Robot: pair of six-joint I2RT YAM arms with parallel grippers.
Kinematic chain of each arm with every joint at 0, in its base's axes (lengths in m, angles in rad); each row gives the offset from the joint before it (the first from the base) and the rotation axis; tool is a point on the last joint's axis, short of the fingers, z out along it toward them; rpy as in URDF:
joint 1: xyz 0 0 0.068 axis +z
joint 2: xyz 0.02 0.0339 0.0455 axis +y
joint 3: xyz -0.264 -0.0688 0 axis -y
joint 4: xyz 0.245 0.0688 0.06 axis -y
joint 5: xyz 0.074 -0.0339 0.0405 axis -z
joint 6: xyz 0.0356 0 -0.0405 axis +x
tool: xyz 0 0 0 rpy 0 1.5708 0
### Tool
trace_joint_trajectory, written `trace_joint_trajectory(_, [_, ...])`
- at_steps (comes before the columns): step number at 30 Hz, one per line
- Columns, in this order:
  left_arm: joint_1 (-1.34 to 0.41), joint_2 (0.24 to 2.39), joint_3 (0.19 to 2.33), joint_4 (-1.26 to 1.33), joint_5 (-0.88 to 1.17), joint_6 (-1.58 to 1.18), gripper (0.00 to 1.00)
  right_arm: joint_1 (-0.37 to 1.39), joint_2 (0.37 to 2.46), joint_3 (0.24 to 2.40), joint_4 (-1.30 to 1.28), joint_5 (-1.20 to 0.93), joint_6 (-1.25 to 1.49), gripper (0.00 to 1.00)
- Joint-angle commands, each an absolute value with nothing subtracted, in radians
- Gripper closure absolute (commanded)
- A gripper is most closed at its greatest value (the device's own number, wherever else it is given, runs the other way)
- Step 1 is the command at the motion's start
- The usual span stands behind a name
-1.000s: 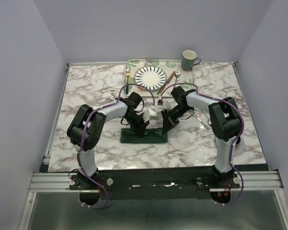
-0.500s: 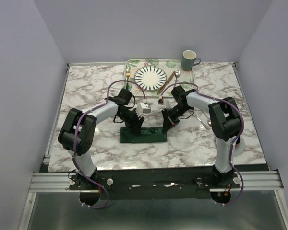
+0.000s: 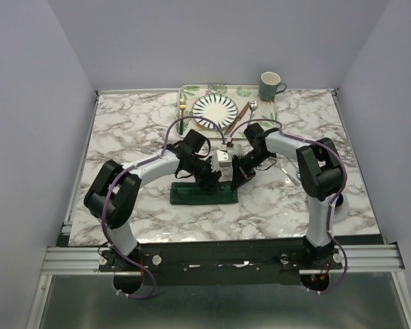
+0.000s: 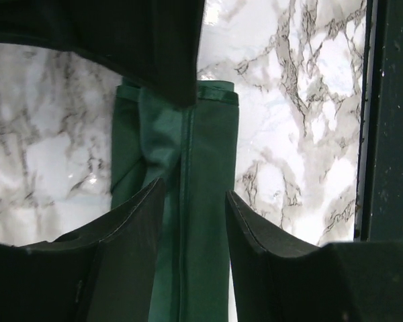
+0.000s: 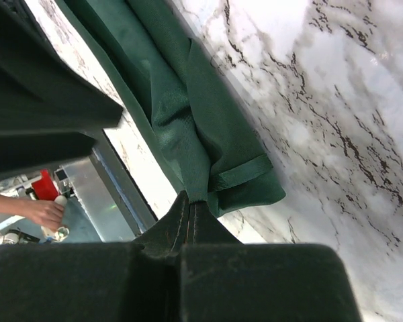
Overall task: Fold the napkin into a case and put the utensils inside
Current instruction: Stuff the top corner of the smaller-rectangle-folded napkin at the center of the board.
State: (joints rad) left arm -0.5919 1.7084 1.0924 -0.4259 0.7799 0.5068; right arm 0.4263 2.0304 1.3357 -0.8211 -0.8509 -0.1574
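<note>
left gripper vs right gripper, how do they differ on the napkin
The left gripper is open, its fingers apart with part of the folded napkin showing between them. The right gripper is shut, pinching the napkin's hemmed end. The left gripper sits further in along the strip, while the right gripper is at its end corner. Both are down at the same napkin on the marble table.

Our left gripper [image 3: 210, 182] and right gripper [image 3: 237, 179] sit low on the folded napkin [image 3: 190, 196] lying beneath both jaws.
</note>
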Motion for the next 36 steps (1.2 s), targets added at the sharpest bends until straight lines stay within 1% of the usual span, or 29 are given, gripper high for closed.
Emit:
trace_joint_trajectory(1, [-0.627,1.776,1.118,-0.413,0.801,0.496,0.50,0.431,2.048,1.355,-0.798,-0.864,-0.141,0.99])
trace_joint_trajectory(3, [-0.638,1.786,1.123,-0.414,0.785,0.485,0.52,0.433,2.049,1.351,-0.798,-0.864,-0.140,0.99])
trace_joint_trajectory(12, [-0.646,1.827,1.152,-0.417,0.740,0.433,0.55,0.431,2.048,1.350,-0.798,-0.865,-0.143,0.99])
trace_joint_trajectory(14, [-0.646,1.839,1.164,-0.417,0.730,0.425,0.53,0.431,2.046,1.350,-0.798,-0.865,-0.147,0.99])
trace_joint_trajectory(16, [-0.647,1.844,1.167,-0.414,0.718,0.416,0.49,0.431,2.043,1.348,-0.801,-0.868,-0.150,0.99])
trace_joint_trajectory(20, [-0.647,1.850,1.175,-0.432,0.732,0.428,0.49,0.431,2.049,1.351,-0.799,-0.870,-0.149,0.99])
trace_joint_trajectory(23, [-0.653,1.859,1.184,-0.465,0.761,0.452,0.58,0.431,2.051,1.356,-0.802,-0.873,-0.147,0.99])
trace_joint_trajectory(24, [-0.653,1.858,1.184,-0.471,0.767,0.457,0.64,0.431,2.054,1.358,-0.801,-0.874,-0.149,0.99])
trace_joint_trajectory(26, [-0.658,1.862,1.187,-0.485,0.778,0.466,0.73,0.431,2.054,1.359,-0.804,-0.877,-0.147,0.98])
trace_joint_trajectory(27, [-0.658,1.862,1.187,-0.488,0.781,0.469,0.82,0.431,2.056,1.359,-0.807,-0.880,-0.149,0.97])
trace_joint_trajectory(29, [-0.658,1.862,1.187,-0.489,0.779,0.466,0.90,0.431,2.056,1.358,-0.810,-0.884,-0.153,0.90])
trace_joint_trajectory(30, [-0.657,1.861,1.187,-0.488,0.775,0.456,0.96,0.431,2.054,1.358,-0.813,-0.884,-0.153,0.87])
trace_joint_trajectory(32, [-0.652,1.868,1.192,-0.483,0.769,0.443,1.00,0.430,2.054,1.355,-0.818,-0.890,-0.160,0.84])
trace_joint_trajectory(36, [-0.641,1.871,1.187,-0.462,0.755,0.407,1.00,0.431,2.051,1.356,-0.827,-0.893,-0.164,0.75])
